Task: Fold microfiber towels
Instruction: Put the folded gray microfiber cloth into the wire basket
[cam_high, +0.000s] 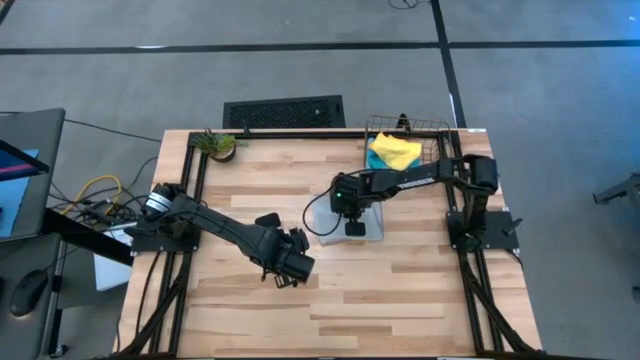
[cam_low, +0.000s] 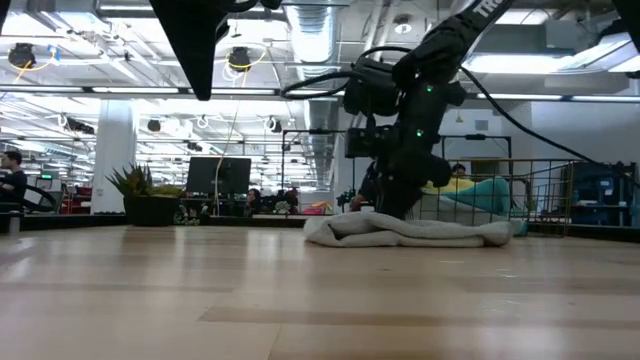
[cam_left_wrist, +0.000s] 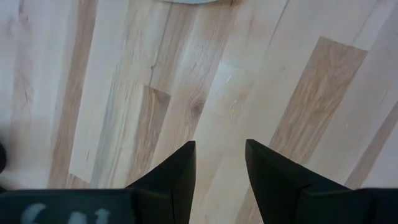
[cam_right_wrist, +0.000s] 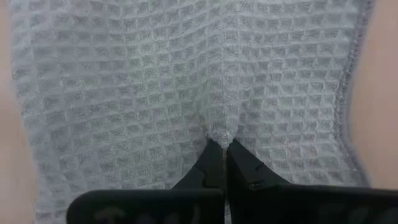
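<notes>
Now right pincer (cam_right_wrist: 224, 146) pinching grey-green towel (cam_right_wrist: 186, 81) fold on table (cam_high: 400, 290) — left pincer (cam_left_wrist: 221, 162) spread, hovering apart.

Your right gripper (cam_right_wrist: 222, 144) sits low in the middle of the frame, its two dark fingers (cam_right_wrist: 208, 167) pressed together and pinching a small pucker of the grey towel (cam_right_wrist: 155, 81). The waffle-weave towel fills most of the frame, with its stitched hem running down the right side.
</notes>
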